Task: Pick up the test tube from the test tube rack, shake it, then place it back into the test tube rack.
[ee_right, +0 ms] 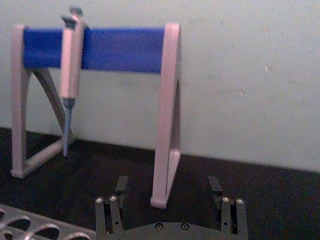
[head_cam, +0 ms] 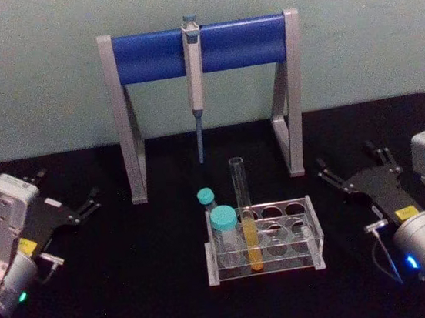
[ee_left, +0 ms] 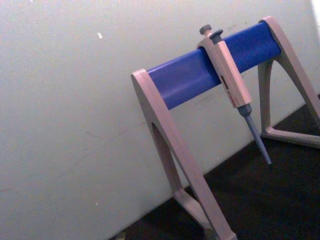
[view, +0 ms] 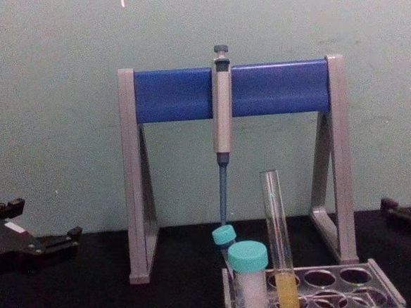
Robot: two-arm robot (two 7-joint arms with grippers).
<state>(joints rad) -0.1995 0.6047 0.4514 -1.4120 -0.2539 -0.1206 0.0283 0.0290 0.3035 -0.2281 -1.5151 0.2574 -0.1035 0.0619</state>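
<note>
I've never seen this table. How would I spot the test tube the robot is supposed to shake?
Find the tall grey stand with the blue crossbar at the back. In front of it sits a low clear test tube rack, and the test tube stands upright in its front row. Unlike the short teal-capped vials beside it, it is tall, thin and uncapped, with yellow liquid at the bottom.

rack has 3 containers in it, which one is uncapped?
The test tube: tall, thin, clear glass, open at the top, yellow liquid at the bottom. It stands in the test tube rack beside two shorter teal-capped vials.
</note>
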